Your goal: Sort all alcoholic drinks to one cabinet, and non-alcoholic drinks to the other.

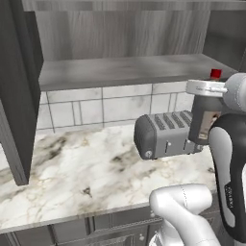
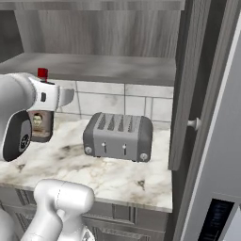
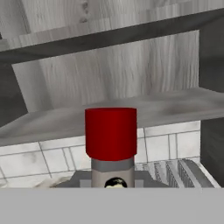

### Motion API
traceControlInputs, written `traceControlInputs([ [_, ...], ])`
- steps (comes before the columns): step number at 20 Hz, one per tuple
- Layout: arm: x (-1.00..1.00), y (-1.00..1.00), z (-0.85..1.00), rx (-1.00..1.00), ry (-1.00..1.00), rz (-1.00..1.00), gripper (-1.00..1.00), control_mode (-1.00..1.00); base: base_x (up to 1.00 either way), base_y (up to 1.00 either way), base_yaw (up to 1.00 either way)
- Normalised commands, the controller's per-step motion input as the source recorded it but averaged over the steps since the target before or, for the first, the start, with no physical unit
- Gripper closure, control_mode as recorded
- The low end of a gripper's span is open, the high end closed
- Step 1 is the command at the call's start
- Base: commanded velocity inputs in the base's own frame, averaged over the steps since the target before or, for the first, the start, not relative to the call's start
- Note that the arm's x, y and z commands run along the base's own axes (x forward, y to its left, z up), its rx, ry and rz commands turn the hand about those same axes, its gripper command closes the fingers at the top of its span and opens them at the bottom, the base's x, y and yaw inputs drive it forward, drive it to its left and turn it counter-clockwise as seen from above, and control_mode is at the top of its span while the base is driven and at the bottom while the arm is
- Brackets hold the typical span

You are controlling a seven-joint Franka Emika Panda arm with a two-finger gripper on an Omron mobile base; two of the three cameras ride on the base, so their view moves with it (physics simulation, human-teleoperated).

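My gripper [image 1: 207, 102] is shut on the squat dark grey bottle [image 1: 205, 126], gripping it high up so that its red cap [image 1: 215, 73] sticks up above the hand. The same bottle [image 2: 40, 126] hangs beside the toaster, in front of the tiled wall. In the hand view the red cap [image 3: 110, 132] stands close and centred, with the bottle's label just below it. Behind it is an open wall cabinet of dark grey wood grain with a bare grey shelf [image 1: 120, 71] [image 2: 108, 68] [image 3: 175, 105]. The cap is about level with that shelf's front edge. My fingers are hidden.
A grey four-slot toaster [image 1: 166, 134] [image 2: 117, 136] sits on the marble counter [image 1: 72, 163] right of centre, close to the bottle. The cabinet's doors stand open, one at the left [image 1: 14, 96], one at the right [image 2: 186, 94]. A grey appliance front [image 2: 221, 164] rises further right.
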Motion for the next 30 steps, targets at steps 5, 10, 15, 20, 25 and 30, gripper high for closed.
traceControlInputs([
  [5, 0.23, -0.12, 0.55, 0.00, -0.15, -0.04, 1.00, -1.00, 0.00, 0.00, 0.00],
  [10, 0.24, -0.09, 0.53, 0.00, -0.12, -0.03, 1.00, -1.00, 0.00, 0.00, 0.00],
  [15, 0.23, -0.11, 0.34, -0.01, -0.05, -0.02, 1.00, -1.00, 0.00, 0.00, 0.00],
  [20, 0.49, 0.00, 0.15, -0.06, 0.00, -0.03, 1.00, -1.00, 0.00, 0.00, 0.00],
  [25, 0.64, 0.00, 0.11, -0.07, 0.00, -0.02, 1.00, -1.00, 0.00, 0.00, 0.00],
  [30, 0.68, 0.00, 0.02, -0.04, 0.00, 0.00, 1.00, -1.00, 0.00, 0.00, 0.00],
])
